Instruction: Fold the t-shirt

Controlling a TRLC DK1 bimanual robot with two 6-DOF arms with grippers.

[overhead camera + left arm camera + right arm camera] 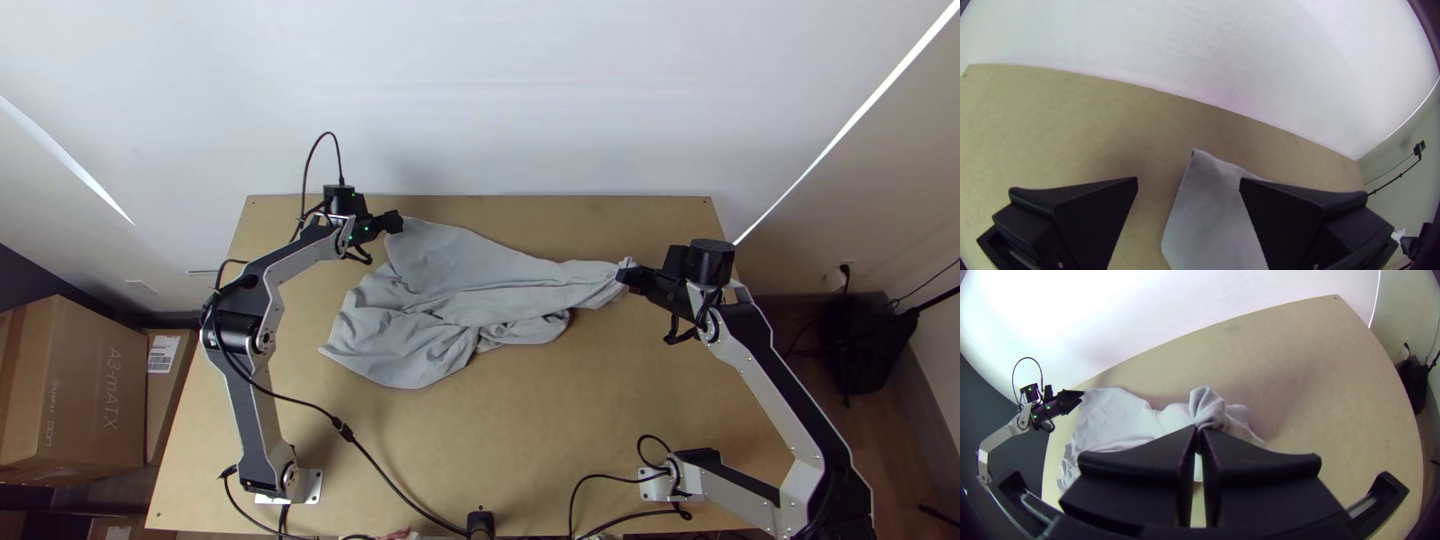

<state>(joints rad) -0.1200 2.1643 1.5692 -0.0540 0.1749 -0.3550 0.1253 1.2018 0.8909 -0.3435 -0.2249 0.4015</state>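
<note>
The grey t-shirt (pixel 430 300) lies bunched and wrinkled across the table's upper middle, its shape drawn out toward the right. My left gripper (pixel 397 222) is at its upper left corner. In the left wrist view that gripper (pixel 1188 182) stands open, with the corner of the cloth (pixel 1210 215) between and below its fingers. My right gripper (pixel 625 272) is at the shirt's right end. Seen from the right wrist, the gripper (pixel 1199 432) is shut on a pinched tuft of the cloth (pixel 1207 407), which puffs up beyond the fingertips.
The wooden table (pixel 540 430) shows bare wood in front of the shirt, with a white wall behind its far edge. A black camera mount (pixel 480 524) and cables are at the near edge. Cardboard boxes (pixel 75 390) stand left of the table.
</note>
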